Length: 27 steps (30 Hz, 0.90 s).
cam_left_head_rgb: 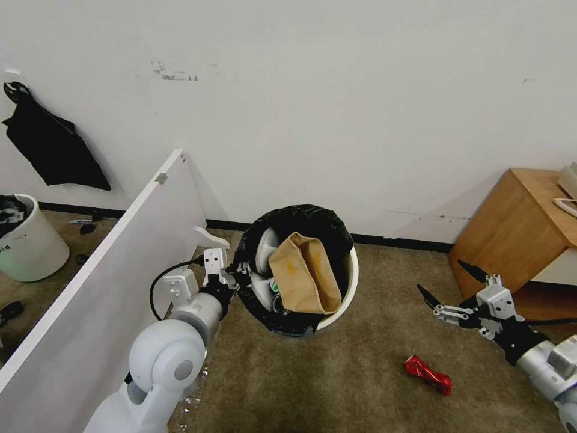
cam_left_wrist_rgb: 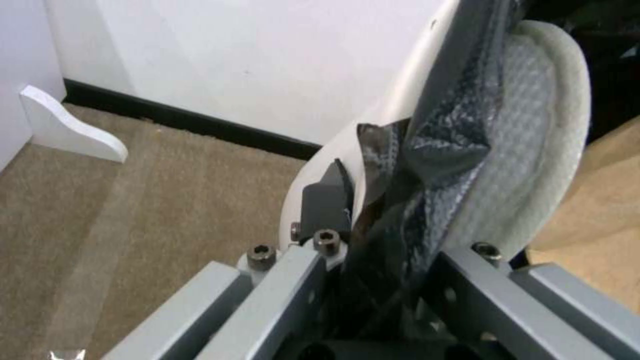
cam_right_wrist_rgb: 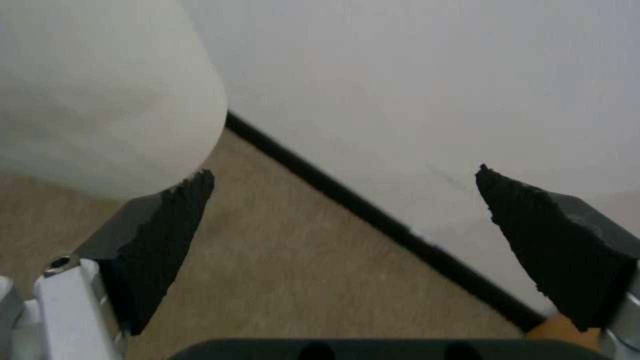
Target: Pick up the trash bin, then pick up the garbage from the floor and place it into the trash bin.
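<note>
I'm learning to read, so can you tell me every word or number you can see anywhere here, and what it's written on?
There are no words or numbers that can be read.
The bottle in the trash bin has a green label, too small to read.
The crushed red can on the carpet shows no readable print.
The dark smudges on the wall are scuffs, not letters.

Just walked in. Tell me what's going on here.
The left gripper is shut on the rim of the trash bin, pinching the black bag. The bin holds a tan paper bag and a white slipper. The right gripper hangs open beside it, above the carpet, where a crushed red can lies.
</note>
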Available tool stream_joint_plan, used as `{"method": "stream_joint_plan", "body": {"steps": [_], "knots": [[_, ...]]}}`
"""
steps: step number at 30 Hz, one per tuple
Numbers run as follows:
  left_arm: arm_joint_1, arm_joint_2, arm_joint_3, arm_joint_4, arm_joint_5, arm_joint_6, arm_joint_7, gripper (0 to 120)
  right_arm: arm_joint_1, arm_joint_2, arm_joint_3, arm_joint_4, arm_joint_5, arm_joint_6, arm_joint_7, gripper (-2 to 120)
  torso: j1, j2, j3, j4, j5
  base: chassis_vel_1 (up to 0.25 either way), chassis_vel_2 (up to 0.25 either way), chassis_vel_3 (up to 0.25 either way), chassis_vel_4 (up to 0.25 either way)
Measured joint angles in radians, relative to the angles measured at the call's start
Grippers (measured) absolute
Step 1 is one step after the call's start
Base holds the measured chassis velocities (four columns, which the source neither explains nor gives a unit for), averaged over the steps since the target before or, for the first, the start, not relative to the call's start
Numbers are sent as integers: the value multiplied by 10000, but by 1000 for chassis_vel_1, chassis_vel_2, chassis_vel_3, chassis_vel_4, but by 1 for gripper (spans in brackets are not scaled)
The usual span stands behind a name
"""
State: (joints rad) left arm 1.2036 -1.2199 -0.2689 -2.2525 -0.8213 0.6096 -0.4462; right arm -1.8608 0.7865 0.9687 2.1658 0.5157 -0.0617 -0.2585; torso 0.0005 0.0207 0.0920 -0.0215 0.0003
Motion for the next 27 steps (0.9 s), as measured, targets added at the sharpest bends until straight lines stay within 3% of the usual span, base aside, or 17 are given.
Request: {"method": "stream_joint_plan", "body": {"steps": [2, 5, 8, 17, 19, 27], "knots": [[-31, -99, 0, 51, 34, 6, 6, 1, -74, -851, 65, -104, 583, -447, 76, 100, 0, 0, 0, 1, -2, 0, 0, 0, 0], [-41, -127, -1, 74, 43, 7, 10, 1, -82, -1308, 133, -174, 891, -659, 81, 100, 0, 0, 0, 2, -2, 0, 0, 0, 0], [-50, -250, -62, 149, 123, 7, 46, 1, -3, -2636, 186, -253, 2523, -1615, 360, 100, 0, 0, 1, 3, -3, 0, 0, 0, 0], [265, -409, -351, 139, 324, -36, 199, 1, 1423, -4073, -1228, -981, 4514, -3238, 854, 100, 0, 0, 1, -2, -2, 0, 0, 0, 0], [431, -486, -497, 77, 414, -61, 261, 1, 2027, -4703, -1882, -1397, 4935, -3657, 902, 100, 1, 0, 1, 9, -1, 0, 0, 0, 0], [433, -629, -630, 70, 430, -93, 305, 1, 2256, -5718, -2186, -1953, 6252, -4922, 720, 100, 1, 1, 0, -1, -2, 0, 0, 0, 0]]}}
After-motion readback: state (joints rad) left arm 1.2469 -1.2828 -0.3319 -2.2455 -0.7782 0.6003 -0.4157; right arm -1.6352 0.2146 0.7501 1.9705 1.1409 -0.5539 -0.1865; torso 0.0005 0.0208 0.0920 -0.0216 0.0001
